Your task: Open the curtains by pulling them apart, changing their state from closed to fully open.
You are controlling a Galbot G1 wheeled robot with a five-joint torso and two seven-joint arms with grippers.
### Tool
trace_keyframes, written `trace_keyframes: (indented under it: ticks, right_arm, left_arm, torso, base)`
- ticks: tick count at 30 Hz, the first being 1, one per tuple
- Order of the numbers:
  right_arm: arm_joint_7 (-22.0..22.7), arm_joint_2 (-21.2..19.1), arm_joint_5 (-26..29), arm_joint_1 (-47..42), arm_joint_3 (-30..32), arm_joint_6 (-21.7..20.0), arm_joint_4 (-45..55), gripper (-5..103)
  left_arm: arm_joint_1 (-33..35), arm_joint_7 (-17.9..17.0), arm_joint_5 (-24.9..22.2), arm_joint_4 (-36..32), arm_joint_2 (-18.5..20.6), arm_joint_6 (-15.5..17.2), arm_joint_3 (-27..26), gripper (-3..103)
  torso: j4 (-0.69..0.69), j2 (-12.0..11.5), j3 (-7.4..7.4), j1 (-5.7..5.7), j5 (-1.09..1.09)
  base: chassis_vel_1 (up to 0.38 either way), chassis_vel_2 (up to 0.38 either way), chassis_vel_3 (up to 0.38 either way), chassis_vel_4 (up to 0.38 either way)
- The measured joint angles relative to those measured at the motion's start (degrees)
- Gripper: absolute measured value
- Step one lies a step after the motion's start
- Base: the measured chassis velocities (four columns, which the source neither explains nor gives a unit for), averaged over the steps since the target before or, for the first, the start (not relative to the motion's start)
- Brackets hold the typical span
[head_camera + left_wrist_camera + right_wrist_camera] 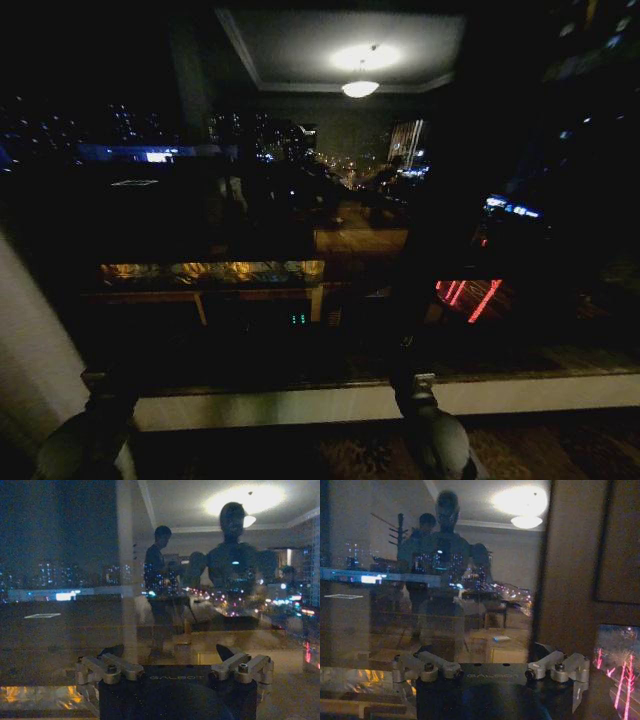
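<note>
One pale curtain (22, 345) hangs as a narrow strip at the far left edge of the head view. The dark window glass (300, 200) between is uncovered, showing city lights and the room's reflection. I cannot tell a right-hand curtain panel from the dark there. My left gripper (108, 388) and right gripper (408, 368) are raised low in front of the sill. In the left wrist view the left gripper (169, 652) is open with nothing between its fingers. The right gripper (485, 650) is also open and holds nothing, beside a tall brown vertical surface (570, 580).
A pale window sill (300, 405) runs across just beyond both arms. Patterned carpet (340, 455) lies below. The glass reflects a ceiling lamp (360, 88), my own body and a person standing behind. Trees wrapped in red lights glow outside at the right.
</note>
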Motion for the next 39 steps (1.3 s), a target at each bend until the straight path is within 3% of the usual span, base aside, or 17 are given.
trace_keyframes:
  ticks: [28, 39]
  right_arm:
    - [0.19, -0.88, -0.03, -1.48, 0.31, 0.14, 2.85, 100]
    - [0.61, -0.87, 0.04, -1.98, 0.76, 0.14, 3.42, 100]
  left_arm:
    - [0.85, -0.14, 0.7, -2.0, -0.7, 0.03, -1.14, 100]
    - [1.21, -0.36, 0.65, -2.75, -0.98, -0.01, -1.14, 100]
  torso:
    - [-0.01, 0.0, 0.0, -0.01, 0.0]
    - [0.0, 0.0, -0.01, -0.02, 0.0]
  base:
    - [-0.318, -0.395, 0.311, 0.399]
    - [-0.179, -0.397, 0.176, 0.401]
